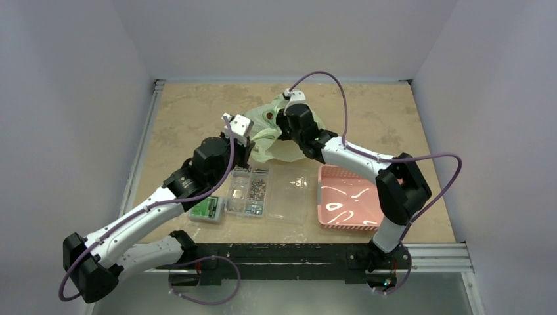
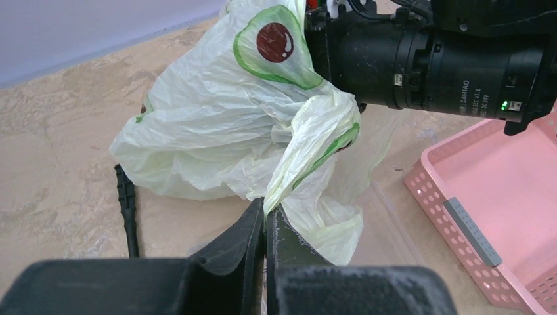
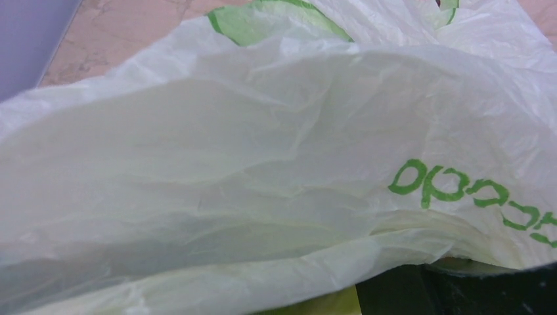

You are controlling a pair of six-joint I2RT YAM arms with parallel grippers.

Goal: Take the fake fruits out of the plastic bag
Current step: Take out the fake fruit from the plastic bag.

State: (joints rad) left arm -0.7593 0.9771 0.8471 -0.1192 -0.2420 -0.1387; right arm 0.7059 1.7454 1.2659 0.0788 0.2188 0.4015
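The bag (image 1: 270, 141) lies crumpled mid-table, towards the far side. I see no fruits out of it, so I judge the whole unloading is left. My left gripper (image 2: 265, 220) pinches a fold of it. The right gripper (image 1: 286, 121) is pressed against the film, and I cannot tell its grip.

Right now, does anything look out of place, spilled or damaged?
Nothing looks spilled. The crinkly pale yellow-green plastic bag is crumpled, one fold pinched in the left end effector. Only oddity: a black ribbed strip lying on the tabletop beside the bag.
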